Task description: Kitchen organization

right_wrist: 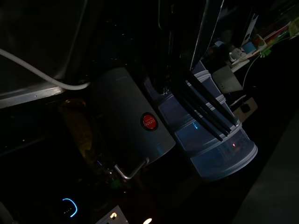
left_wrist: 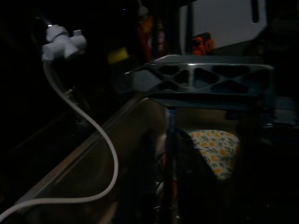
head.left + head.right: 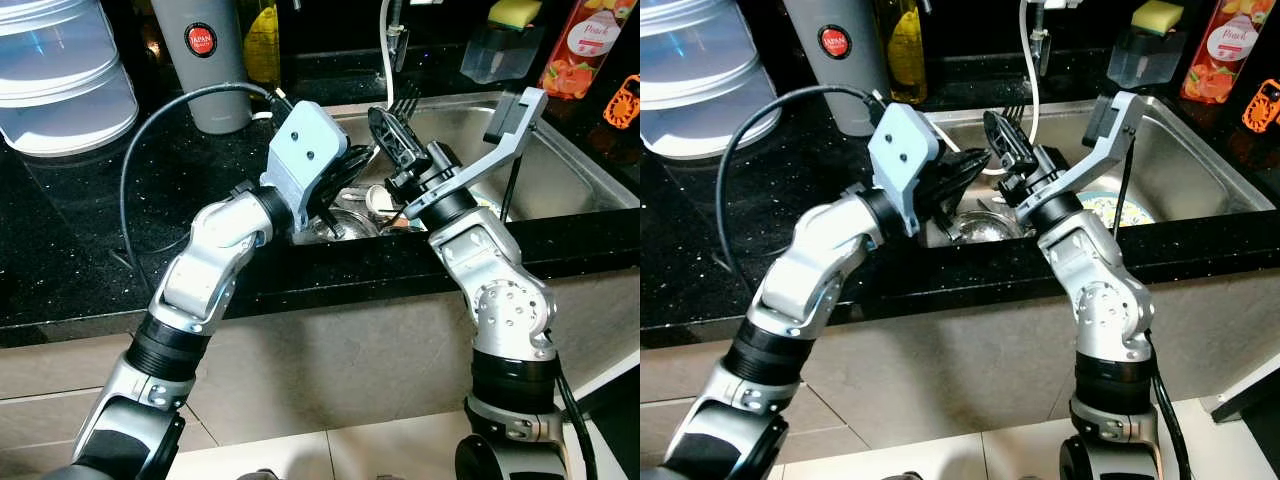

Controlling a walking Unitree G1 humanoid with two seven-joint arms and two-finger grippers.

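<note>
I stand at a steel sink (image 3: 560,170) set in a black counter. My right gripper (image 3: 388,130) is raised over the sink's middle and shut on a dark fork (image 3: 405,98), whose tines point up and away; the right wrist view shows those fork tines (image 1: 205,112) past the fingers. My left gripper (image 3: 335,190) reaches out level over the sink's left part, well above a pile of metal dishes (image 3: 350,222) and cutlery. A plate with a yellow flower pattern (image 3: 1110,208) lies in the basin behind my right arm.
On the counter to the left are a grey canister with a red label (image 3: 205,60) and stacked clear containers (image 3: 55,80). A white hose (image 3: 385,45) hangs over the sink. A sponge holder (image 3: 500,45) and a peach bottle (image 3: 590,45) stand at the back right.
</note>
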